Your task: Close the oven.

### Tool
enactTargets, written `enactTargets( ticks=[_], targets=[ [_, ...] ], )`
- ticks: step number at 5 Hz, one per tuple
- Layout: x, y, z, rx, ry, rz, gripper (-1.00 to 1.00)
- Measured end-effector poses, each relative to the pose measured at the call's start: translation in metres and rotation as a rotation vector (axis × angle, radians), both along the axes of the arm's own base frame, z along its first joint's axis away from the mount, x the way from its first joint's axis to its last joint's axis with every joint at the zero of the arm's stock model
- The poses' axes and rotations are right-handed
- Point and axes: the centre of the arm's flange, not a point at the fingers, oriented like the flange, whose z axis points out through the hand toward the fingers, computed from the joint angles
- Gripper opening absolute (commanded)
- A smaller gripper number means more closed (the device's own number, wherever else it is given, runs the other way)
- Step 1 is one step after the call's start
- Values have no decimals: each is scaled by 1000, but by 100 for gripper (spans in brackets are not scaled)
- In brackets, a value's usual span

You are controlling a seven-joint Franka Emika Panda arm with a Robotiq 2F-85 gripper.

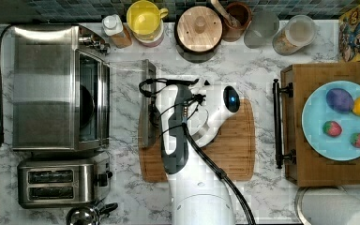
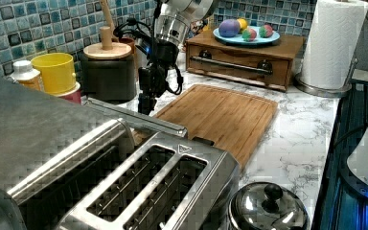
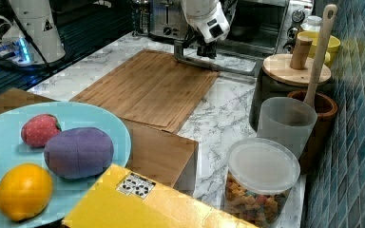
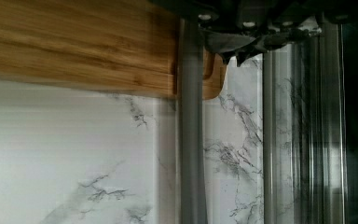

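Marble counter [image 1: 258, 61], steel oven [image 1: 44, 89], door seemingly down

Oven [image 1: 42, 84] – brushed steel; counter [image 1: 262, 56] – glossy marble.

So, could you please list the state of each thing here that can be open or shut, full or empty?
oven: door folded down flat, open.
toaster: both slots empty.
clear jar: lid on, partly filled with cereal.
grey cup: upright, looks empty.
drawer box: drawer shut.
dark canister: wooden lid on.
gripper: at the door's handle bar.
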Motion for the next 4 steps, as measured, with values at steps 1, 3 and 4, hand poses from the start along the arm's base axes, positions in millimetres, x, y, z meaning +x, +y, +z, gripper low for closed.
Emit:
enactTargets(
  ticks=[1,3,4],
  targets=[
    [-1,-3,-1,4,54,-54,-100],
    [-3,-2,-1,12,128,-126,-100],
    [-4,-4,-1,24,140,-128,-100]
  ],
)
